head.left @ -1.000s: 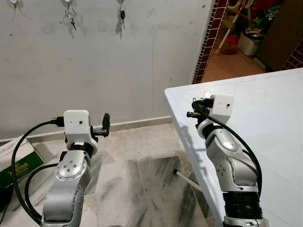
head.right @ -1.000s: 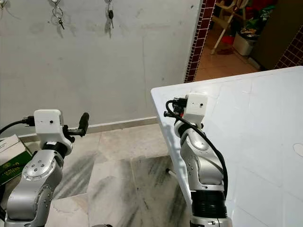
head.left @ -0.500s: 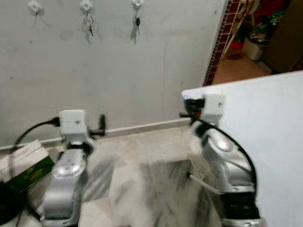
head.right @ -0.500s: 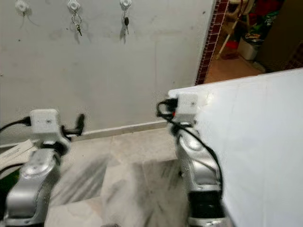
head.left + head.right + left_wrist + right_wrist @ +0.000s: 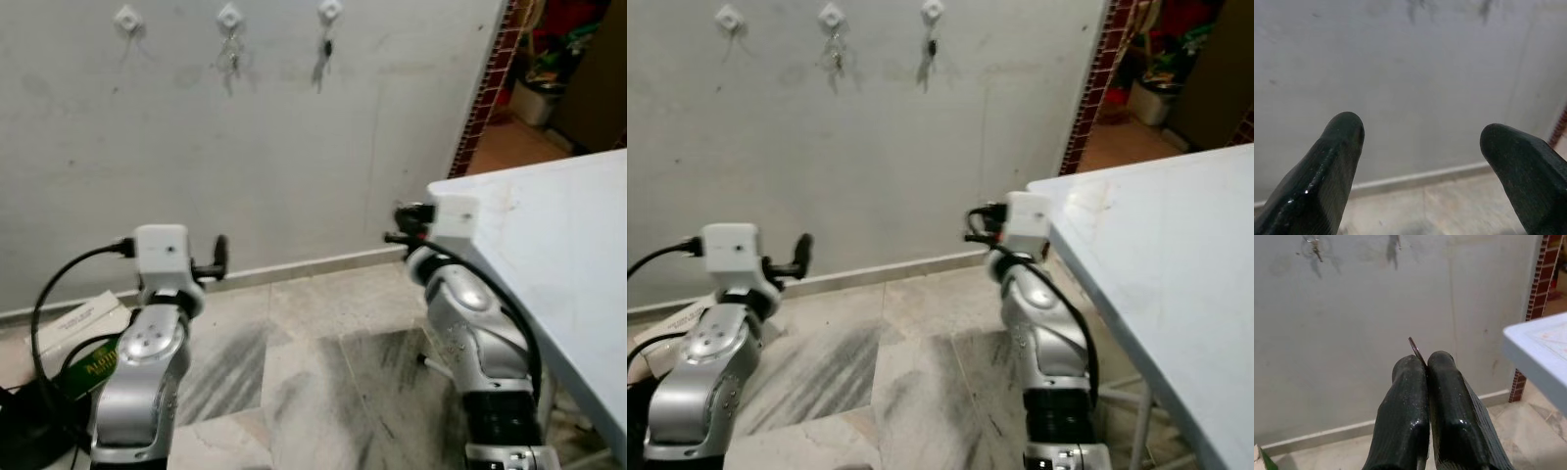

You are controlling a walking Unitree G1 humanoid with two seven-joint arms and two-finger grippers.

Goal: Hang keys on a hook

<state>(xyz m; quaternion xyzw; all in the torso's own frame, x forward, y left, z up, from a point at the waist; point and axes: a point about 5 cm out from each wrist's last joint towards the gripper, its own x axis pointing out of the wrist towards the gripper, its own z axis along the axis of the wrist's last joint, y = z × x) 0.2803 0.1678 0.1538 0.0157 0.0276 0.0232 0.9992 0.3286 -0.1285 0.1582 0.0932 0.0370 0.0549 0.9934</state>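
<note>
Three white hooks sit high on the grey wall; the left hook [image 5: 127,17] looks bare. A bunch of keys [image 5: 231,59] hangs from the middle hook [image 5: 229,15], and another key [image 5: 326,47] hangs from the right hook [image 5: 330,10]. My right gripper [image 5: 1426,363] is shut on a thin key ring [image 5: 1413,347] that pokes out between its fingertips. It is held at chest height [image 5: 399,225], far below the hooks. My left gripper [image 5: 1422,129] is open and holds nothing, pointing at the wall [image 5: 219,253].
A white table [image 5: 558,245] stands at my right, its corner close to my right arm. A green box [image 5: 93,360] and black cables lie on the marble floor at the left. A brick-tiled doorway edge [image 5: 485,88] opens to another room at the far right.
The whole view has shifted: the hooks now sit further right and the table has slid towards the right edge. Both arms keep the same pose, the right gripper still shut on the ring.
</note>
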